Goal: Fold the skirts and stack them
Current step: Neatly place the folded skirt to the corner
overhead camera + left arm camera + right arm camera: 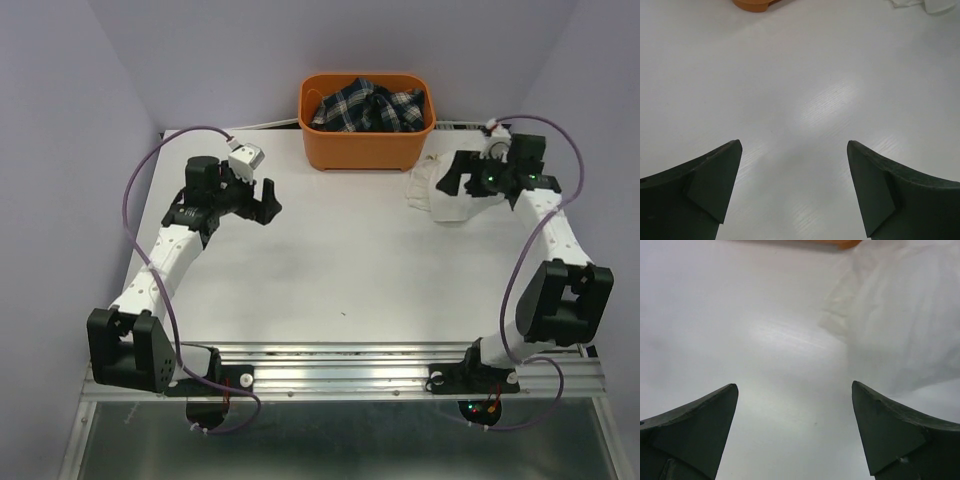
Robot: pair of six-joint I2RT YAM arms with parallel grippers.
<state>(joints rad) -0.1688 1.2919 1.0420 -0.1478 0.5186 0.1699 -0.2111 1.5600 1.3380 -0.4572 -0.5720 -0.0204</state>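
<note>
An orange rectangular plastic basket (366, 148) stands at the far middle of the white bench (350, 270), holding a crumpled dark blue and white plaid cloth (365, 108). A plain white crinkly cloth skirt (436, 200) lies bunched on the bench just right of the basket. The right tool (795, 390) hangs over the skirt's edge, jaws wide and holding nothing. The left tool (795, 150) hangs over bare bench, also wide.

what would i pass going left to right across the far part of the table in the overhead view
left gripper → orange basket → white skirt
</note>
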